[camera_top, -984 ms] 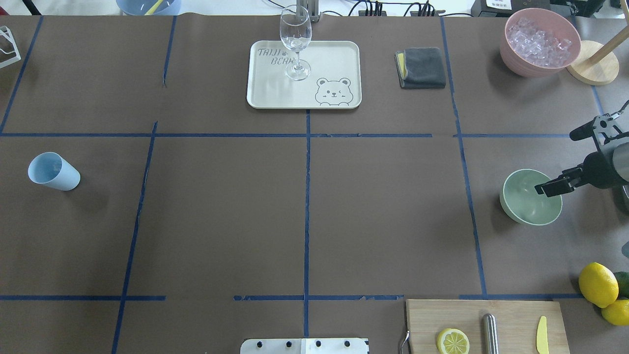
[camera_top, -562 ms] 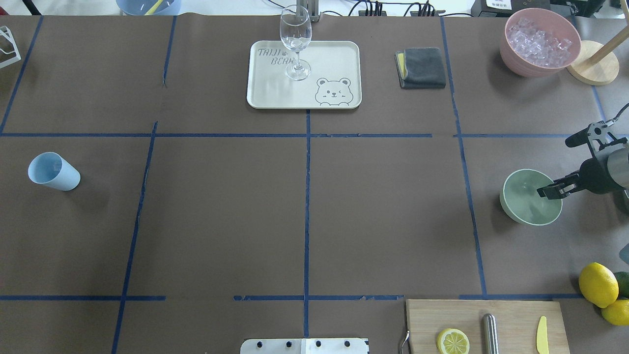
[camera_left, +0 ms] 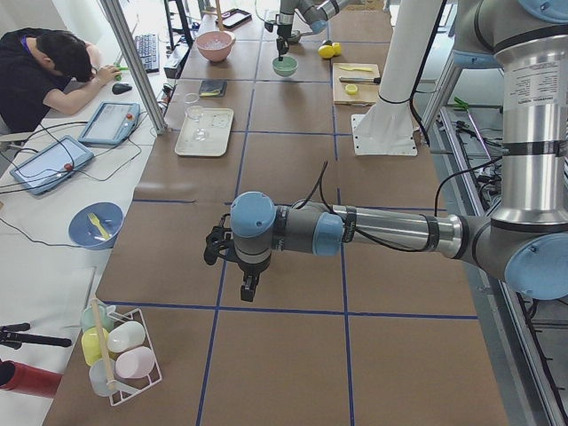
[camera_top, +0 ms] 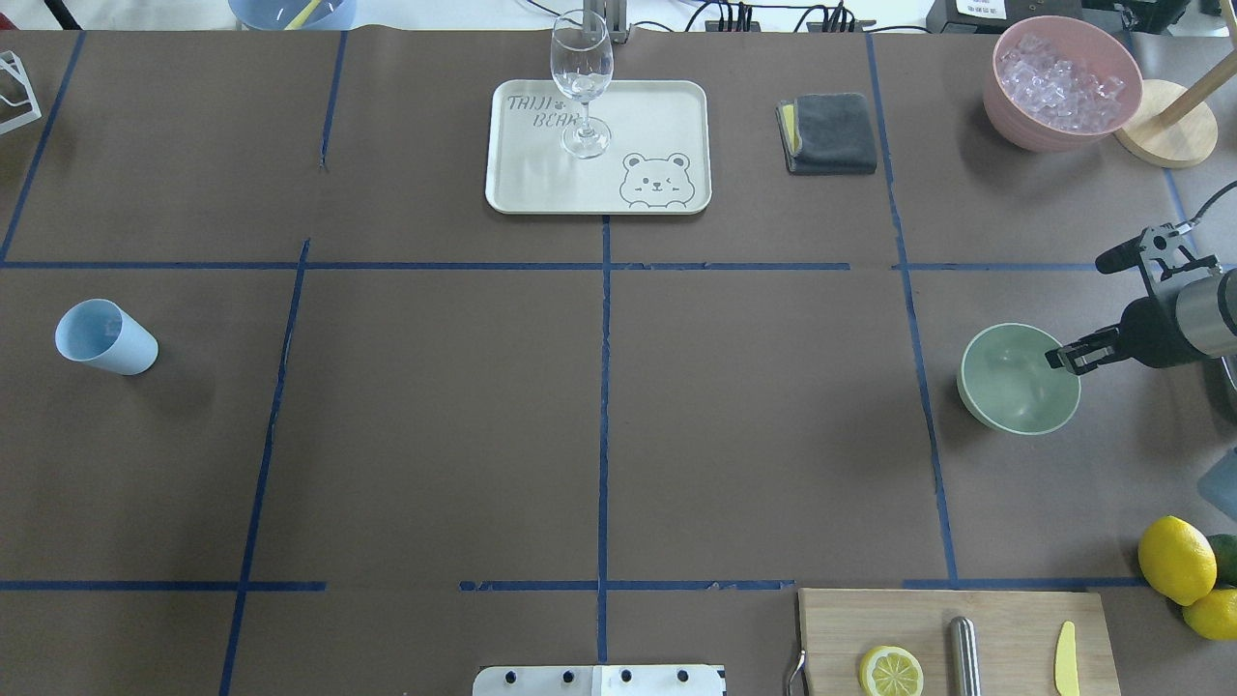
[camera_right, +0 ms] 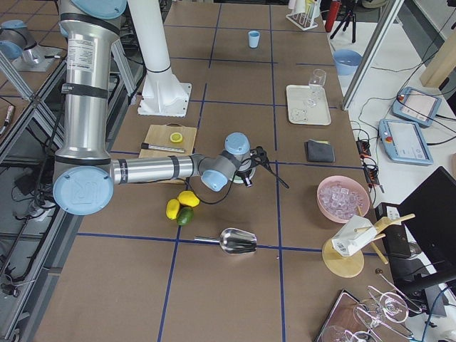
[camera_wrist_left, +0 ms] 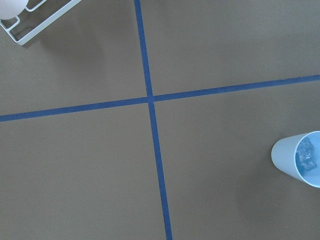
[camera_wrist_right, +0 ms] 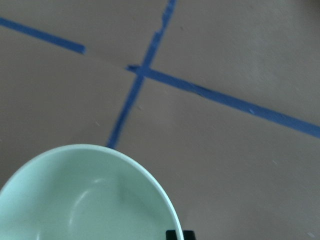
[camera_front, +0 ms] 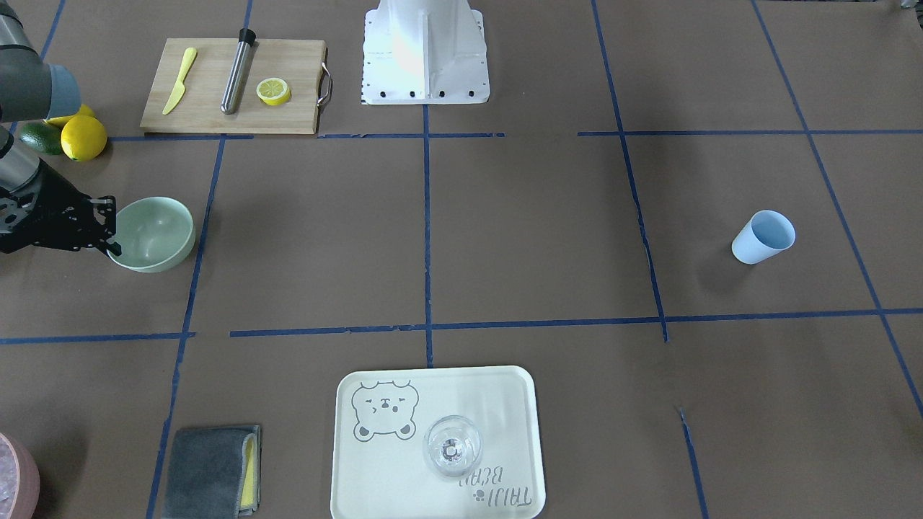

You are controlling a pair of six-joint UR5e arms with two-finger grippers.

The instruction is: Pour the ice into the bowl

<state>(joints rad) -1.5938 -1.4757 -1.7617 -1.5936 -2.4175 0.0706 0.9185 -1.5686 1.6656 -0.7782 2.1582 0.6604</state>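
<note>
Right gripper (camera_top: 1061, 361) clamped on bowl (camera_top: 1007, 387) rim; ice (camera_top: 1061, 82) in pink container (camera_top: 1005, 118), well apart fr. bowl.

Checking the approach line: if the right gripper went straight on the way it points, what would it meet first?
The bowl: the right gripper sits at its rim, pointing across it; depth is hard to judge.

Brown paper-covered table (camera_top: 435, 435) with blue tape grid (camera_top: 603, 387), white side bench (camera_left: 40, 257) alongside.
</note>
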